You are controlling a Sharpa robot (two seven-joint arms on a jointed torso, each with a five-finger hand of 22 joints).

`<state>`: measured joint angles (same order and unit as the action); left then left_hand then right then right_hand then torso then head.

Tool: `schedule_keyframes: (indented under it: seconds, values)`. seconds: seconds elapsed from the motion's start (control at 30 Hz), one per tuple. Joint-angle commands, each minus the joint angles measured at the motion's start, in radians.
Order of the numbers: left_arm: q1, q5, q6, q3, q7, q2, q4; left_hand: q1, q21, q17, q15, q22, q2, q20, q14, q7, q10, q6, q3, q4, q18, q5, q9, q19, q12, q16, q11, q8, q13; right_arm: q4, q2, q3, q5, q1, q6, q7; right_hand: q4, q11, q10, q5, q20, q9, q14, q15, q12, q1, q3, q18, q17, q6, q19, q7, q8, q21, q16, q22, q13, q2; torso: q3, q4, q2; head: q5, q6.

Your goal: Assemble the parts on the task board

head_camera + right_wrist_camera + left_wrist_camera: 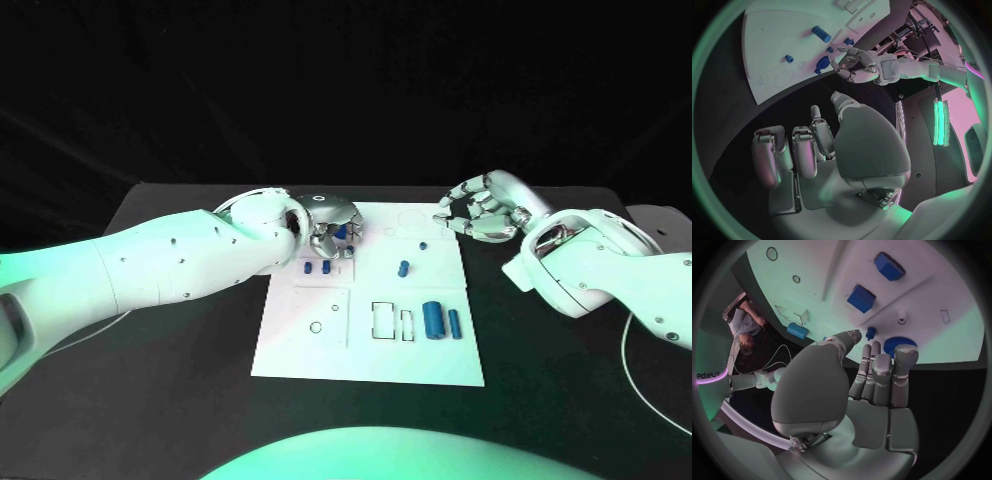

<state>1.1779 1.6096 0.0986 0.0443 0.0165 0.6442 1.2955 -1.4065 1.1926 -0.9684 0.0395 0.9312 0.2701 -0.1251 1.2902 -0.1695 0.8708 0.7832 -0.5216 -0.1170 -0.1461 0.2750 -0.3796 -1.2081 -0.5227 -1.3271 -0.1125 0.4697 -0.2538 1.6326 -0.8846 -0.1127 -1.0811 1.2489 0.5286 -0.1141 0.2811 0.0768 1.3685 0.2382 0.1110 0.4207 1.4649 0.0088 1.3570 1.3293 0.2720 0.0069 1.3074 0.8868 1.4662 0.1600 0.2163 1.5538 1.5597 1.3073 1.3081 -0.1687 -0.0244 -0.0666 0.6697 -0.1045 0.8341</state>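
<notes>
Your left robot hand (329, 222) hovers unclenched, holding nothing, over the task board (368, 350) at 11 o'clock; your right robot hand (480, 215) is curled closed, empty, at 1 o'clock.

Counter (173, 400) black, plain. Task board (368, 355) at centre frame white, marked with thin dark outlines of rectangles and circles. Parts blue: a cylinder (433, 321), a thinner rod (454, 322) beside it, a small peg (404, 267) mid-board. Both arms white; left hand (329, 228) and right hand (476, 215) silver.
</notes>
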Motion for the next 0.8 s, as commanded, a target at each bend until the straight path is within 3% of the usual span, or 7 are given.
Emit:
schedule_keyframes:
  seconds: [0.03,0.8]
  values:
    - [-0.002,0.029,-0.019,-0.001,-0.005,-0.007,-0.007,-0.013,0.007,-0.001,-0.001,0.005,-0.002,-0.002,0.007,-0.002,0.009,0.004,-0.004,0.004,0.012,-0.003,0.005,-0.004,0.010,-0.006,0.000,-0.012,0.005,0.001,0.001,0.000,-0.003,-0.001,-0.003,0.007,0.002,0.000,-0.005,0.006,-0.005,0.001,0.096,-0.006,-0.006,-0.005,0.004,0.000,0.227,-0.009,0.093,0.000,0.006,-0.006,-0.007,0.247,0.042,-0.001,-0.0004,-0.0002,0.001,0.001,-0.001]
    - [-0.010,0.029,-0.027,-0.001,-0.005,-0.030,-0.041,-0.022,0.056,-0.029,-0.009,0.070,-0.026,0.003,0.039,0.005,0.072,0.050,-0.035,0.022,0.022,-0.009,0.031,-0.035,0.032,-0.040,0.009,-0.029,0.035,0.002,0.003,0.000,-0.004,0.000,-0.005,0.006,0.002,0.000,-0.003,0.007,-0.005,0.001,0.096,-0.006,-0.004,-0.005,0.005,-0.001,0.229,-0.009,0.093,0.000,0.007,-0.005,-0.006,0.248,0.043,-0.001,-0.0001,0.0009,0.000,0.004,0.004]
